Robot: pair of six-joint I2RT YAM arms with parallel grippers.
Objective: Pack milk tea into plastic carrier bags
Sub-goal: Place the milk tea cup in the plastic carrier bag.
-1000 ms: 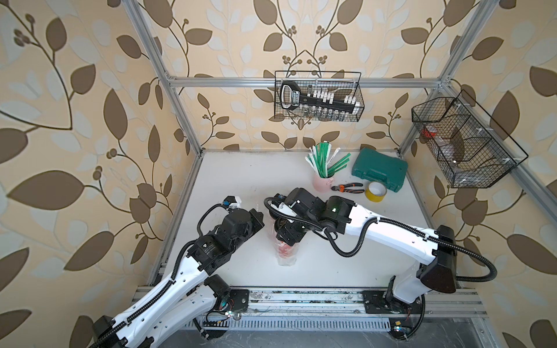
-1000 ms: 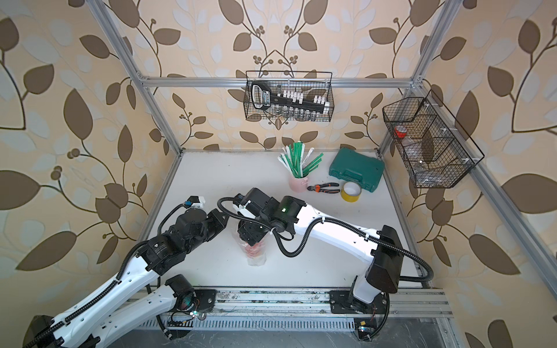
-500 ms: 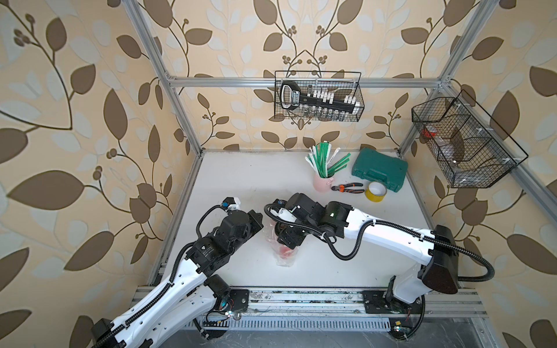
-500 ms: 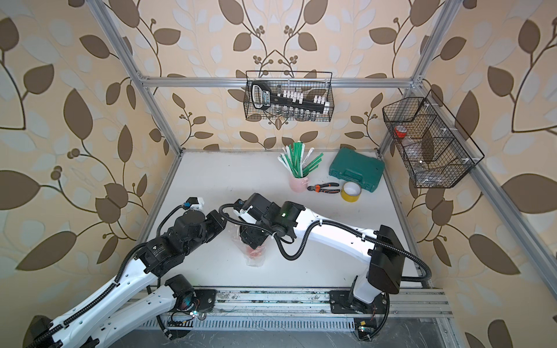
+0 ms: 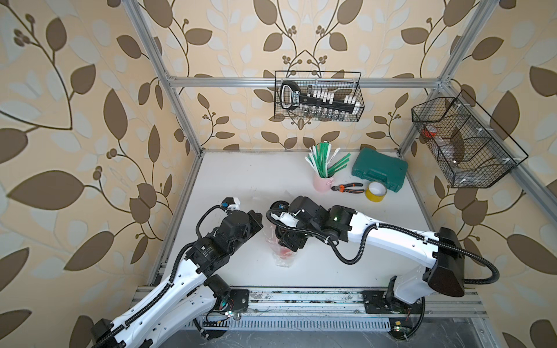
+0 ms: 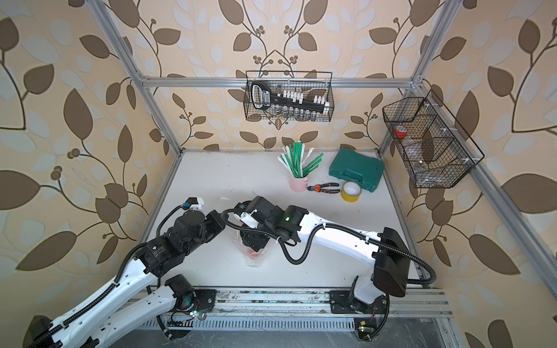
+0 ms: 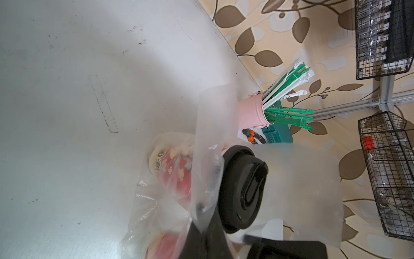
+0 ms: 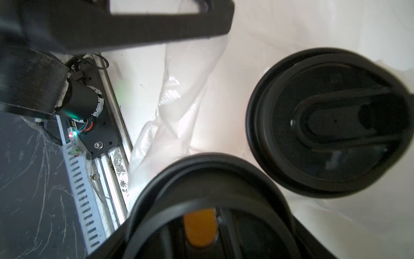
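The plastic carrier bag (image 5: 283, 257) (image 6: 253, 256) stands in the front middle of the table, clear and crinkly, with red showing through it. My left gripper (image 5: 261, 226) (image 7: 202, 233) is shut on the bag's upper edge and holds it up. One milk tea cup, red with a black lid (image 7: 243, 186) (image 8: 331, 121), stands inside the bag. My right gripper (image 5: 290, 241) (image 6: 254, 241) is over the bag mouth, shut on a second milk tea cup whose black lid (image 8: 208, 201) fills the near part of the right wrist view. That cup's body is hidden.
At the back right stand a pink cup of green-white straws (image 5: 322, 180), orange-handled pliers (image 5: 346, 187), a yellow tape roll (image 5: 375, 191) and a green case (image 5: 379, 169). Wire baskets (image 5: 318, 101) (image 5: 461, 141) hang on the walls. A metal rail (image 5: 301, 296) runs along the front edge.
My right gripper with its cup has sunk a little lower into the bag mouth. The left arm has stayed in place, still gripping the bag edge.
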